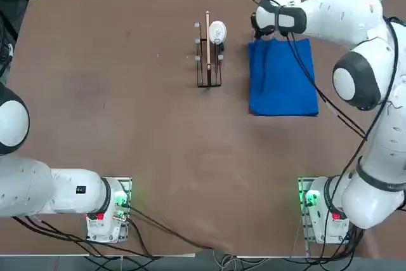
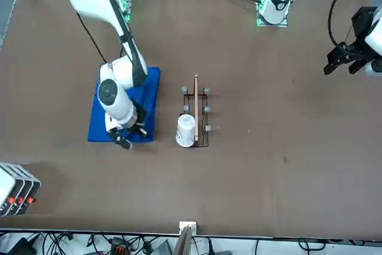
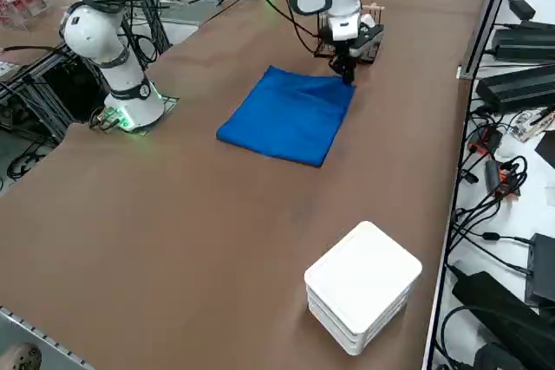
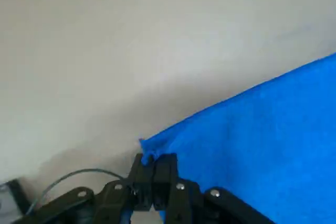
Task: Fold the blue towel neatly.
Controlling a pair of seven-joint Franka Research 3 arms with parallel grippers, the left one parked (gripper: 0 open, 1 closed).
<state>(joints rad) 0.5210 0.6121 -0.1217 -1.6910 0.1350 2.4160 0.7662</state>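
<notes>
R gripper (image 4: 153,165) pinched tight on blue towel (image 1: 282,80) corner — far edge, towel flat on table (image 1: 127,93)

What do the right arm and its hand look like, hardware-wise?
The right arm has glossy white rounded link shells with dark grey joint caps and black bands between the links. A black cable runs loosely along its outside, from the wrist down toward the base. The base sits on a metal plate and shows green and red lights. The right hand is black, with two flat fingers fixed by visible screws.
</notes>
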